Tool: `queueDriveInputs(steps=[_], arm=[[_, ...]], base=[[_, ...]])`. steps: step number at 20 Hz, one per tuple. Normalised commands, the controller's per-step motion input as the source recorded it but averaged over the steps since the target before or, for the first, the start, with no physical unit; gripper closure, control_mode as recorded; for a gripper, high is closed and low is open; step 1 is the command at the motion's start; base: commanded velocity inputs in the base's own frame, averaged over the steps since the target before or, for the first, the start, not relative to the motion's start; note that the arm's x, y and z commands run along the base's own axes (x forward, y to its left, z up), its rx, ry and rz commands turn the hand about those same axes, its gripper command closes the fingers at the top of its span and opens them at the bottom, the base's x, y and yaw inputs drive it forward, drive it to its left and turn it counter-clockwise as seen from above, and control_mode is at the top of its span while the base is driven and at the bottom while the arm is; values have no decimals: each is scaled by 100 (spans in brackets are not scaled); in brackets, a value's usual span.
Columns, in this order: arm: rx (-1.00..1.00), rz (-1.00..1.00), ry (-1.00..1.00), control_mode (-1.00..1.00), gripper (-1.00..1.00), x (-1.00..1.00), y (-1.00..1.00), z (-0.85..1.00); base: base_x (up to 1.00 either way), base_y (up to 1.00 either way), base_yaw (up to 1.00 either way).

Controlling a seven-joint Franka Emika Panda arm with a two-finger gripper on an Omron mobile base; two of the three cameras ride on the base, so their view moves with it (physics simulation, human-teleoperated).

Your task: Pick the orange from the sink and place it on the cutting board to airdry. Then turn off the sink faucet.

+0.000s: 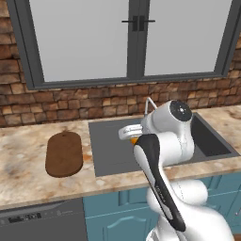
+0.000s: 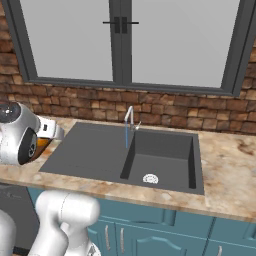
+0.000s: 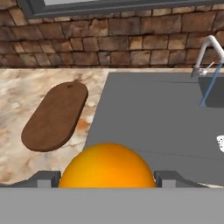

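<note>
My gripper (image 3: 107, 180) is shut on the orange (image 3: 107, 168), a bright round ball between the dark fingertips. Held above the flat left part of the dark grey sink (image 3: 153, 118), the orange (image 1: 134, 140) peeks out beside my white hand (image 2: 42, 144). The dark brown oval cutting board (image 1: 64, 153) lies on the counter left of the sink (image 3: 54, 116), apart from the gripper. The silver gooseneck faucet (image 2: 129, 117) stands at the sink's back edge (image 3: 205, 54). A thin blue stream (image 2: 126, 136) runs from it onto the flat left part, just beside the deep basin (image 2: 165, 150).
A marble counter (image 1: 23, 155) surrounds the sink. A brick wall (image 1: 70, 106) and a large window (image 1: 84, 37) close off the back. A white drain mark (image 2: 150, 178) sits on the basin floor. A dishwasher front (image 1: 37, 221) is below the counter at left.
</note>
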Motion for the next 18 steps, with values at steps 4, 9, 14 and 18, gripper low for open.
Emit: queueDriveInputs(steps=[4,9,14,18], arm=[[0,1,8,-100,100,3,59,0],[-6,6,1,-100,100,4,49,-4],[-3,8,0,-100,100,16,30,-15],[0,8,4,-100,100,28,30,-6]], base=[[0,0,0],[0,0,0],[0,0,0],[0,0,0]])
